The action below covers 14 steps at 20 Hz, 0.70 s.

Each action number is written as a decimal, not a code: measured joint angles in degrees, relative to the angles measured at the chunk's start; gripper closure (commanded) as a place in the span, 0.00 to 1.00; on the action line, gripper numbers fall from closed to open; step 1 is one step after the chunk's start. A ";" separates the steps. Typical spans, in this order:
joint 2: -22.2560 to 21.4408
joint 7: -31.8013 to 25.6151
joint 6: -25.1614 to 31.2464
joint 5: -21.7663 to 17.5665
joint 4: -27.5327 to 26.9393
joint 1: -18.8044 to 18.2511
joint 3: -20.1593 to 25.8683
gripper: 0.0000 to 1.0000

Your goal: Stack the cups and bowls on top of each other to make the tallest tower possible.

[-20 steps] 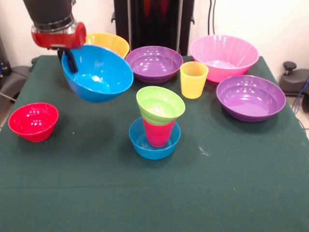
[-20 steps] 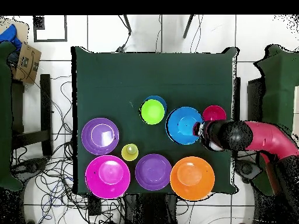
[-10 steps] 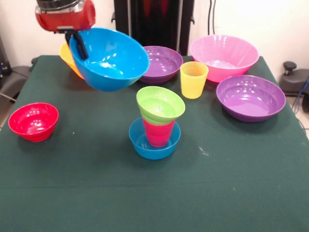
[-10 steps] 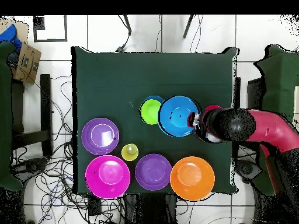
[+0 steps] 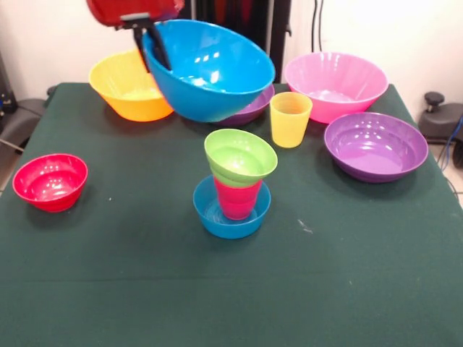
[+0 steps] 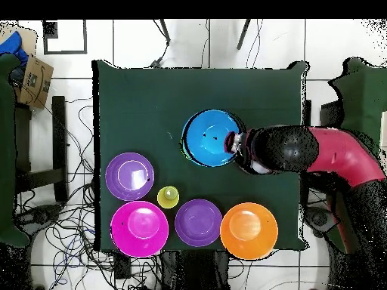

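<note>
Blue bowl (image 6: 211,137) hides tower overhead.

Green tablecloth (image 5: 362,275); cardboard box (image 6: 32,81) on floor; tangled cables (image 6: 75,136).

No readable text anywhere.

The bowls, the cups and the green table cloth (image 5: 108,289) carry no letters, numbers, labels or brand marks; the cardboard box (image 6: 32,81) on the floor well left of the table in the overhead view shows no print that can be made out.
</note>
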 measured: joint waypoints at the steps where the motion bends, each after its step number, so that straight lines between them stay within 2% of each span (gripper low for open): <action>1: -0.30 0.00 0.00 0.38 0.07 0.45 0.01 1.00; 8: -1.30 0.00 -2.22 1.18 0.35 4.26 -0.12 1.00; 14: -1.31 0.00 -7.93 0.56 0.83 8.16 -1.63 1.00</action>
